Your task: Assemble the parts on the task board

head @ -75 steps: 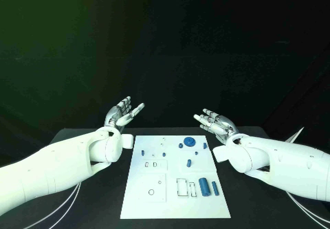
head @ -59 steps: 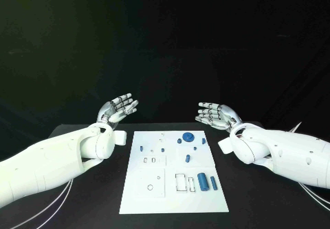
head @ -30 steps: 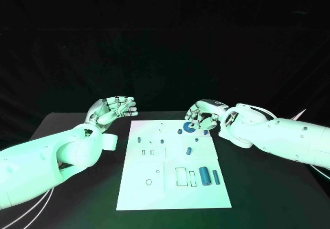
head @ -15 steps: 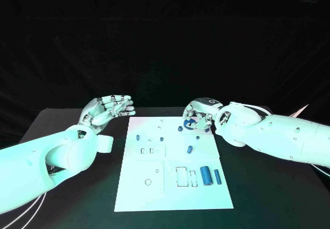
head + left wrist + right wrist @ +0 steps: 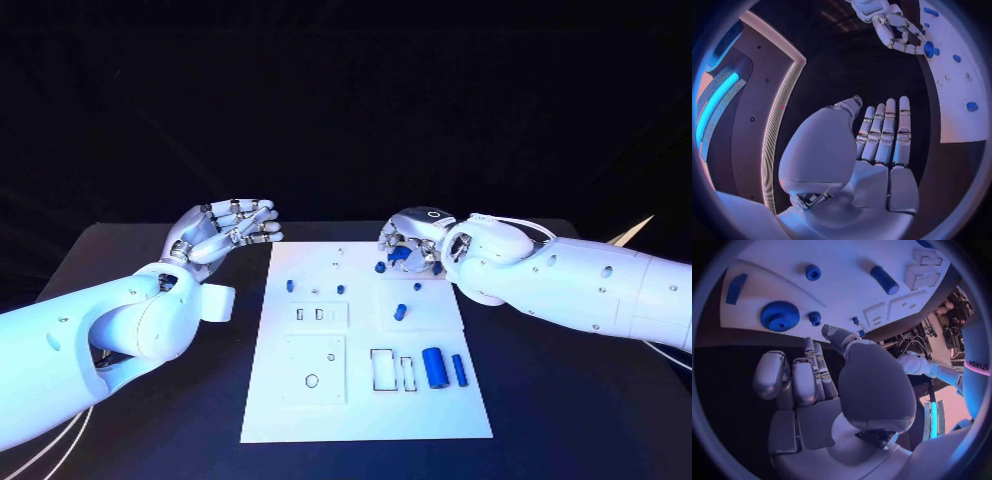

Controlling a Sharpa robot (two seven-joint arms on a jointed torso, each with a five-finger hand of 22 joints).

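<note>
Over the far end of the task board (image 5: 361,400) your right hand (image 5: 411,243) hangs, fingers curled above the blue gear (image 5: 779,315), holding nothing. Off the board's left edge your left hand (image 5: 224,230) is raised, fingers apart, empty. Blue parts (image 5: 434,362) lie across the board on the black surface (image 5: 562,400).

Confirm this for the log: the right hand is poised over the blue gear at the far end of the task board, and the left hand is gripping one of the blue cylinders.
One part is wrong: the left hand holds nothing. The left wrist view shows its palm bare, off the edge of the task board. The head view agrees. The right hand is indeed over the blue gear at the far end.
</note>
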